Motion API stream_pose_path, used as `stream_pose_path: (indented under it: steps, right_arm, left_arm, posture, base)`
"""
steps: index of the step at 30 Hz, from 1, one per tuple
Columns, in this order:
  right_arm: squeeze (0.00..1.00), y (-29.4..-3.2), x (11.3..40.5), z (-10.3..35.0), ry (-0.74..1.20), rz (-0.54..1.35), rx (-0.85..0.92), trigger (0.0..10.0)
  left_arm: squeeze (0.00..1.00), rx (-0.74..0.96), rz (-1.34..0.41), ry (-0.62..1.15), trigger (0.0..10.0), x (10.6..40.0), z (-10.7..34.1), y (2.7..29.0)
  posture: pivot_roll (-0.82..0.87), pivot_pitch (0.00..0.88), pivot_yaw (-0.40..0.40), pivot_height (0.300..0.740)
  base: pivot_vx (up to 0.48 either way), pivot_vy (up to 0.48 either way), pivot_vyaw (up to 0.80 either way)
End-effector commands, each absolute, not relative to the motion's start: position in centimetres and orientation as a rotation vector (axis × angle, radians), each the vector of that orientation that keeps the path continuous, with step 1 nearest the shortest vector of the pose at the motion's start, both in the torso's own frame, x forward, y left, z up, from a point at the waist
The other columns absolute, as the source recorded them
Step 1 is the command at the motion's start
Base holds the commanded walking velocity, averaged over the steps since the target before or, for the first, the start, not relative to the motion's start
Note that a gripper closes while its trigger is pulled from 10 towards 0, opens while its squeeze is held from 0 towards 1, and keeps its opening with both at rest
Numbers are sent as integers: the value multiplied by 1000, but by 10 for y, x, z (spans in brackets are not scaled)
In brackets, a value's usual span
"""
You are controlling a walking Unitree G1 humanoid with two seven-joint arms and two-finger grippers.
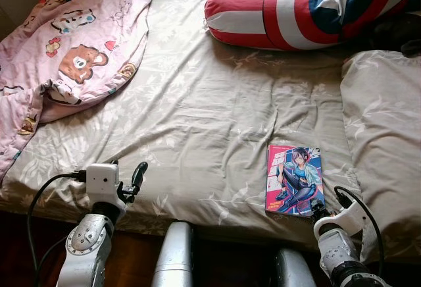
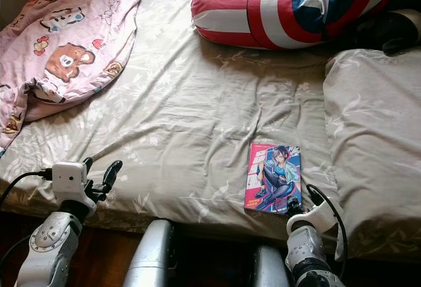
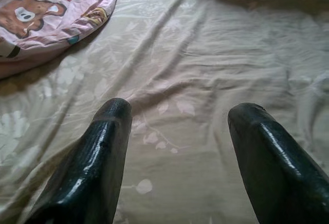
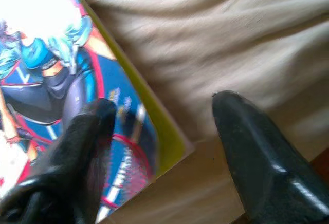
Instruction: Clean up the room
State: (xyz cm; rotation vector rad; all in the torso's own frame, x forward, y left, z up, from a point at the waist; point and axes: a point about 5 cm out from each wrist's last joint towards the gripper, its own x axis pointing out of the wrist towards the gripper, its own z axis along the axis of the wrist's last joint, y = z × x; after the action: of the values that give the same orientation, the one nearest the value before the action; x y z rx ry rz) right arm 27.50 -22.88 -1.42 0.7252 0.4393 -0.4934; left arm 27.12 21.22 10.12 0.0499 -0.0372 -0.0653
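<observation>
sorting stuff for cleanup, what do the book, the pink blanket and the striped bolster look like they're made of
Book: glossy printed paper or card cover, judging by the glare on it in the right wrist view, lying flat by the right gripper.
Pink blanket: soft, matte, likely quilted fabric; it puffs and folds, with a bear print.
Striped bolster: stuffed cloth, probably matte; rounded, with faint creases.

Soft daylight falls evenly over the bed sheet, its creases casting faint shadows, while the floor below its near edge lies in deep shade. The head views are sharp. The right wrist view is blurred (the book cover glares white at one corner).
</observation>
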Motion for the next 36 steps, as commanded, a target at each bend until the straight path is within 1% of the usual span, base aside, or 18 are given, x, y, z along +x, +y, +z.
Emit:
stream_pose_path:
  steps: [1, 4, 5, 7, 11, 13, 14, 16, 17, 19, 22, 24, 25, 26, 27, 29, 30, 36]
  right_arm:
    - [882, -231, 265, -22, 464, -514, 710, 10000]
    - [855, -235, 262, -22, 456, -520, 644, 10000]
    - [827, -237, 260, -23, 444, -524, 642, 10000]
    - [0, -237, 260, -21, 420, -501, 618, 10000]
    - [0, -232, 273, -4, 312, -361, 422, 10000]
    - [0, -224, 284, 12, 221, -256, 291, 10000]
    - [0, -221, 288, 17, 189, -220, 259, 10000]
    - [0, -219, 290, 21, 169, -198, 241, 10000]
    - [0, -214, 297, 32, 116, -144, 195, 10000]
    - [0, -210, 303, 40, 81, -100, 164, 10000]
    - [0, -208, 307, 48, 50, -75, 147, 10000]
    - [0, -207, 307, 45, 76, -60, 138, 10000]
    - [0, -210, 302, 33, 150, -98, 136, 10000]
    - [0, -210, 302, 33, 150, -98, 136, 10000]
    - [0, -212, 298, 24, 210, -131, 150, 10000]
    - [0, -213, 294, 22, 207, -147, 162, 10000]
    - [0, -213, 293, 20, 207, -153, 175, 10000]
    - [0, -212, 277, -3, 339, -184, 189, 10000]
  left_arm:
    - [0, 46, -55, -4, 10000, 269, 93, 214]
    - [0, 35, -58, -8, 10000, 272, 92, 209]
    - [0, 30, -59, -10, 10000, 273, 91, 208]
    - [0, 26, -60, -12, 10000, 274, 91, 206]
    - [0, 16, -57, -12, 10000, 277, 89, 204]
    - [0, 8, -55, -11, 10000, 280, 87, 203]
    - [0, 6, -55, -12, 10000, 280, 86, 202]
    - [0, 5, -55, -12, 10000, 281, 86, 202]
    - [0, -2, -56, -11, 10000, 282, 84, 200]
    - [0, -11, -54, -9, 10000, 283, 82, 199]
    - [0, -20, -52, -6, 10000, 284, 79, 198]
    - [0, -35, -46, 2, 10000, 286, 76, 197]
    - [0, -55, -28, 21, 10000, 287, 70, 198]
    - [0, -55, -28, 21, 10000, 287, 70, 198]
    - [0, -57, -21, 37, 10000, 286, 65, 200]
    - [0, -59, -17, 54, 10000, 284, 60, 202]
    - [0, -63, -11, 66, 10000, 283, 56, 203]
    - [0, -67, 27, 174, 10000, 274, 31, 217]
  posture:
    - [205, 242, 65, 627]
    - [186, 232, 53, 627]
    - [183, 229, 51, 627]
    - [175, 224, 45, 627]
    - [155, 207, 28, 627]
    - [142, 198, 19, 627]
    - [139, 197, 17, 627]
    - [139, 197, 17, 627]
    - [118, 179, 0, 627]
    - [113, 170, -6, 627]
    - [106, 156, -16, 627]
    - [103, 143, -24, 627]
    - [109, 124, -31, 627]
    - [109, 124, -31, 627]
    - [110, 118, -32, 627]
    - [109, 113, -32, 627]
    - [109, 96, -29, 627]
    - [105, 56, -24, 667]
  base:
    - [0, 0, 0]
    - [0, 0, 0]
    - [0, 0, 0]
    - [0, 0, 0]
    - [0, 0, 0]
    - [0, 0, 0]
    - [0, 0, 0]
    - [0, 0, 0]
    - [0, 0, 0]
    - [0, 0, 0]
    - [0, 0, 0]
    - [0, 0, 0]
    - [0, 0, 0]
    - [0, 0, 0]
    - [0, 0, 0]
    - [0, 0, 0]
    - [0, 0, 0]
    - [0, 0, 0]
